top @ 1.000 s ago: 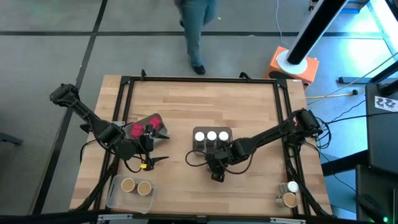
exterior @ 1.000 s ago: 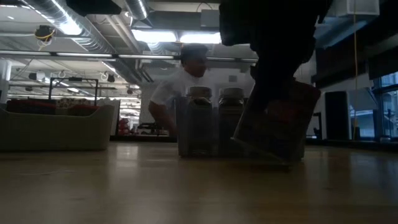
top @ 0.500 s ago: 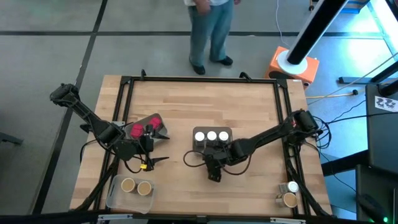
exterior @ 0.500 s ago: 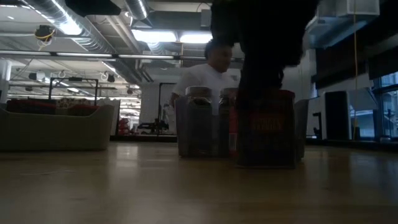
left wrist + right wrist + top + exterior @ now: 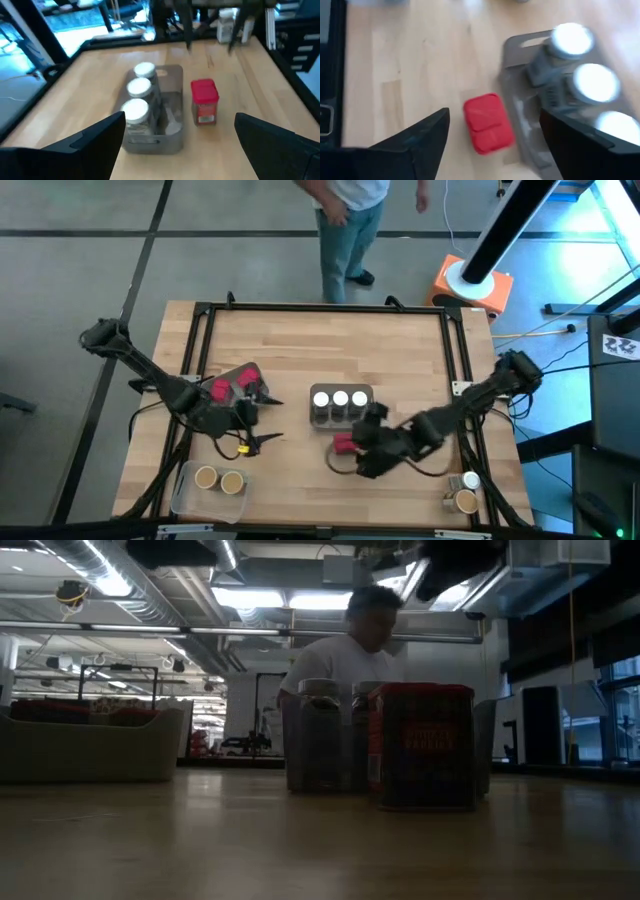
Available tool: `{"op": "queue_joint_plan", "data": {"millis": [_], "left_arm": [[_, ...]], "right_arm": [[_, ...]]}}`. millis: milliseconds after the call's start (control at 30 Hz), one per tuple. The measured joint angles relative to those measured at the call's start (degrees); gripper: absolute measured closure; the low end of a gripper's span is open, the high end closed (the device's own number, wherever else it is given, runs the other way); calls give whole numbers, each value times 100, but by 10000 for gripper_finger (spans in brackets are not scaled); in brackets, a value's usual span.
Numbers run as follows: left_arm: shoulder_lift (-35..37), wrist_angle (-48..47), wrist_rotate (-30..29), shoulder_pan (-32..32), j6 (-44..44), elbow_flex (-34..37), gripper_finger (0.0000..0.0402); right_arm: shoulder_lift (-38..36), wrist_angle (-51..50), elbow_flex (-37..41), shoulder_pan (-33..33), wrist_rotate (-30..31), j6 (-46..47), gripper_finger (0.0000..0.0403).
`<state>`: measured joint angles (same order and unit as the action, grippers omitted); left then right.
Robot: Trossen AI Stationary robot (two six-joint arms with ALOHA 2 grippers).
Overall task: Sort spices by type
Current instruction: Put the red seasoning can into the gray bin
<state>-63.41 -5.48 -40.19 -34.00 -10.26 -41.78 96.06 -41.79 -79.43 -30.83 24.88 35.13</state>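
A red boxy packet (image 5: 343,443) (image 5: 425,745) (image 5: 487,122) stands upright on its base on the bare table, just near-side of a grey tray holding three white-lidded jars (image 5: 340,399) (image 5: 139,90). My right gripper (image 5: 362,452) (image 5: 495,114) hovers open above the packet, clear of it. My left gripper (image 5: 258,420) (image 5: 180,117) is open beside a tray with two more red packets (image 5: 232,383), facing the white-lidded jars. Two tan-lidded jars (image 5: 219,479) sit in a tray at the near left. Another tan-lidded jar (image 5: 465,501) and a white-lidded jar (image 5: 470,480) stand at the near right edge.
A black frame (image 5: 205,310) runs round the table's edges. A person (image 5: 345,220) stands just beyond the far edge and shows behind the jars in the low view. Bare wood lies across the far half and between the trays.
My right gripper held the red packet tilted in front of the white-lidded jars, stood it upright on the table, then let go and drew almost straight up. The packet now stands free. The person walked rightward along the far edge.
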Motion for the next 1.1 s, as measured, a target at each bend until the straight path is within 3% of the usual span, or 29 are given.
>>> {"op": "queue_joint_plan", "data": {"millis": [300, 633, 833, 1100], "left_arm": [[-1411, 1694, 1501, 829, 290, 2, 43], [-3005, 2125, 2204, 1389, 287, -730, 43], [-3807, 2119, 2224, 1457, 345, -1411, 43], [-4462, 2146, 2230, 1492, 315, -1879, 43]], "right_arm": [[-1132, 34, 1288, -797, 2188, 1037, 93], [-1480, 194, 2080, -906, 4043, 1555, 93], [-1480, 286, 2214, -809, 4402, 1582, 93], [-1480, 287, 2400, -813, 4247, 1708, 93]]}}
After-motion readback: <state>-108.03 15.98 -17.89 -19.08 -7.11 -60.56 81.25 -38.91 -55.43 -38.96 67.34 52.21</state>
